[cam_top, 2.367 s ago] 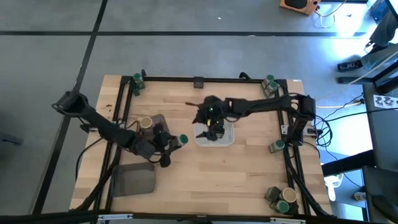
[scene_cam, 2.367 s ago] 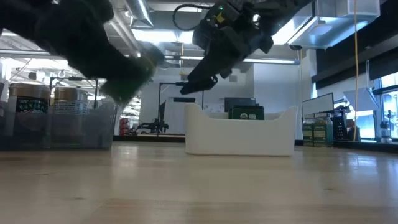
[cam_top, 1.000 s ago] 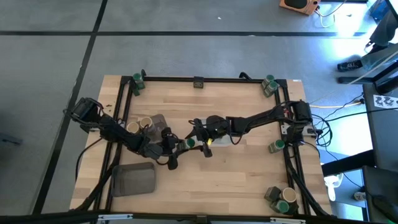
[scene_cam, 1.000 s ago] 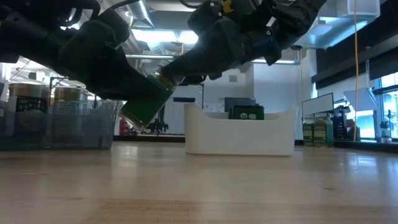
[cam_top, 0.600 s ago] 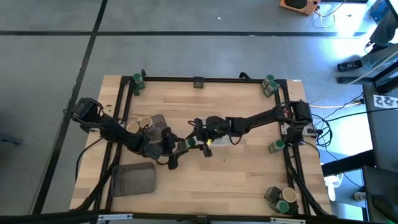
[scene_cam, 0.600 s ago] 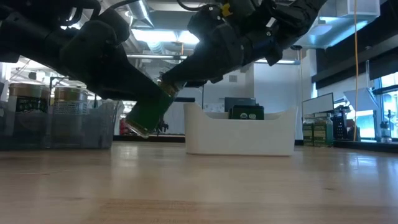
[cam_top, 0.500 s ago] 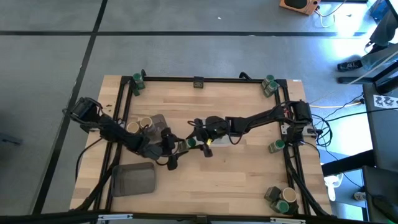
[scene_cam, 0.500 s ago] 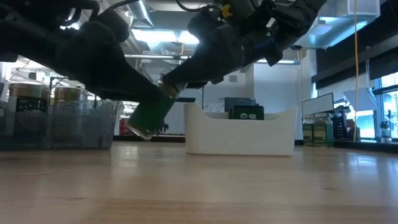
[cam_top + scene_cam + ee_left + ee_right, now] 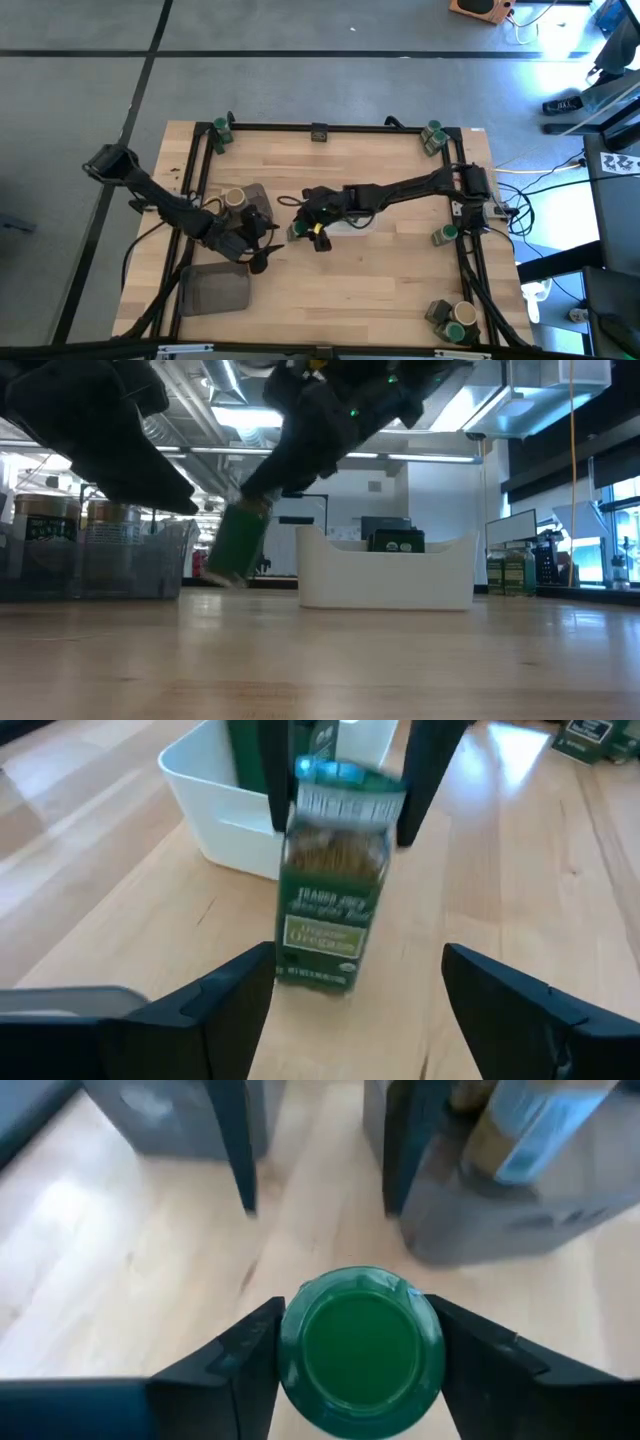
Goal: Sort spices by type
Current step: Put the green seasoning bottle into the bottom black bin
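This was a robotics lab or test workshop rather than a home. A wooden table [image 9: 400, 260] stood inside a black metal frame [image 9: 330, 128] on a grey concrete floor [image 9: 300, 80], with loose cables [image 9: 540, 180] running off 1 side. Beyond it were exposed ceiling ducts [image 9: 225, 390] and strip lights (industrial fittings) and several monitors [image 9: 510, 525].

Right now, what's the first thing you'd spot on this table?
The green-lidded jar near the table's middle, pinched at its lid by the right gripper. The left gripper waits open beside it, with the white tray just behind.
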{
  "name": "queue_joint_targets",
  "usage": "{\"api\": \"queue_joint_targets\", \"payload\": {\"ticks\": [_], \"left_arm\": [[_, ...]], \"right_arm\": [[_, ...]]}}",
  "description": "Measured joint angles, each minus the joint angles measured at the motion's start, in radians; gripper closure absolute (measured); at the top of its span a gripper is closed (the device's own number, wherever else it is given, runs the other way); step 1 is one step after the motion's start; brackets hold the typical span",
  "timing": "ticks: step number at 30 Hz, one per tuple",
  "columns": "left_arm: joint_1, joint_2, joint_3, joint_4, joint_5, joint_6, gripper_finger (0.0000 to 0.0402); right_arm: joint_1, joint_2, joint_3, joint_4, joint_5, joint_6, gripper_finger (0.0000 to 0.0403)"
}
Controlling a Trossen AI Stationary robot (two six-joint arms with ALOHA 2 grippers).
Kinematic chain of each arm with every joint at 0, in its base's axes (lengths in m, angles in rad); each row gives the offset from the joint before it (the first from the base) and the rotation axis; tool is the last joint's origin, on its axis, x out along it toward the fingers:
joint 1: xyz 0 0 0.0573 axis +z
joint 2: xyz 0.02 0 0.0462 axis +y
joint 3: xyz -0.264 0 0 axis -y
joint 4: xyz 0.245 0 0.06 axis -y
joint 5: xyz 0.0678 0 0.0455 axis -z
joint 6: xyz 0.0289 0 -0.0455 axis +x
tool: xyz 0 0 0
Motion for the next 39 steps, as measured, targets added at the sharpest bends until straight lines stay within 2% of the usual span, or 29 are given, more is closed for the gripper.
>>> {"api": "queue_joint_targets", "payload": {"ticks": [5,9,12,17,23,28,32,36,39], "left_arm": [[0.001,-0.004,0.0,0.01,0.0,0.032,0.0119],[0.012,-0.004,0.0,0.015,-0.001,0.033,0.0119],[0.019,-0.004,0.0,0.019,-0.001,0.035,0.0119],[0.021,-0.004,0.0,0.037,-0.001,0.056,0.0119],[0.034,-0.004,0.0,0.074,0.008,0.114,0.0119],[0.099,-0.006,0.0,0.162,0.092,0.212,0.0119],[0.16,-0.004,0.0,0.168,0.175,0.241,0.0119],[0.198,0.025,0.0,0.225,0.281,0.279,0.0119],[0.206,0.052,0.0,0.257,0.287,0.317,0.0119]], "right_arm": [[0.0,0.046,0.035,-0.022,-0.03,0.014,0.0178],[0.001,0.048,0.035,-0.011,0.014,0.024,0.0167],[0.002,0.05,0.035,0.005,0.015,0.027,0.0144],[0.01,0.05,0.035,0.032,-0.042,0.029,0.0091],[0.051,-0.023,0.033,-0.055,0.071,-0.047,0.0037],[0.038,-0.114,0.034,-0.22,0.091,-0.052,0.0019],[0.037,-0.145,0.034,-0.302,0.074,-0.035,0.0018],[0.041,-0.143,0.007,-0.311,0.07,-0.033,0.0017],[0.04,-0.142,-0.038,-0.257,0.069,-0.031,0.0017]]}}
